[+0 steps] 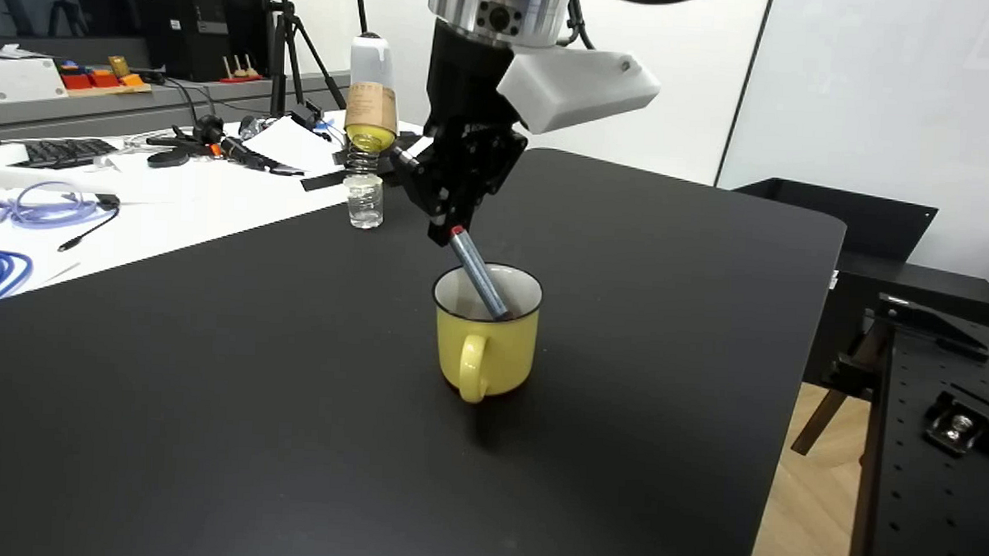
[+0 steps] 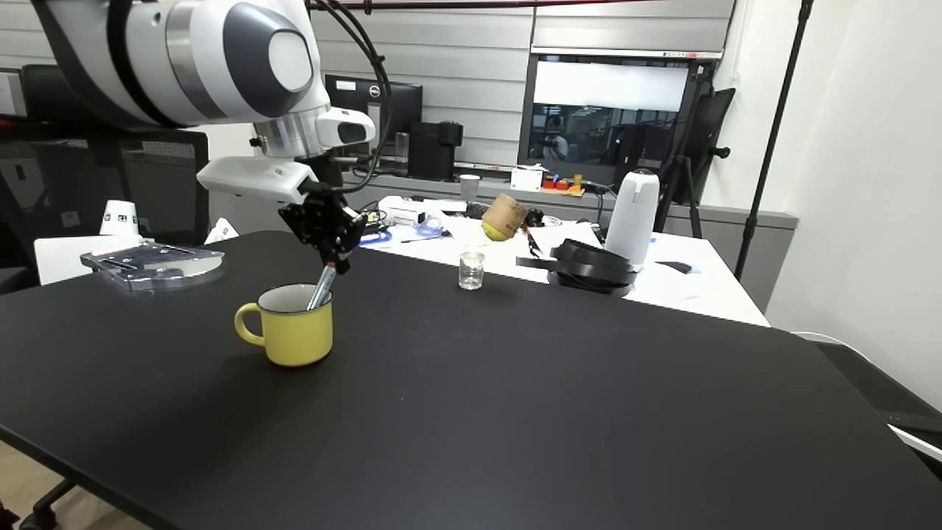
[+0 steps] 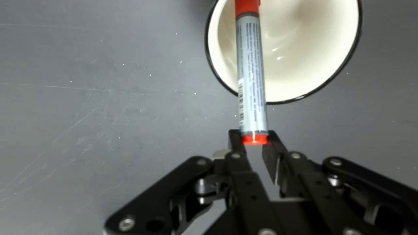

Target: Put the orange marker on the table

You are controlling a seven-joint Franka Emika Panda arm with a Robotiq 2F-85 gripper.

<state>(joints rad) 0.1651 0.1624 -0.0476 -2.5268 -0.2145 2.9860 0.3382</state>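
Note:
The orange marker (image 1: 480, 273) has a grey-white body and orange-red ends. It leans tilted inside the yellow mug (image 1: 500, 356), with its lower end below the rim; it also shows in an exterior view (image 2: 321, 287). In the wrist view the marker (image 3: 251, 71) runs from the white inside of the mug (image 3: 310, 58) to my gripper (image 3: 254, 138). The fingertips are shut on the marker's upper orange-red end, one on each side. My gripper (image 1: 448, 227) is just above the mug's rim. The mug stands upright on the black table (image 2: 552, 412).
A small clear glass jar (image 2: 471, 271) stands at the table's far edge. A clear plate-like case (image 2: 158, 265) lies on the table in an exterior view. A cluttered white table (image 1: 184, 209) with cables adjoins the black one. A black perforated bench (image 1: 939, 491) stands beside it.

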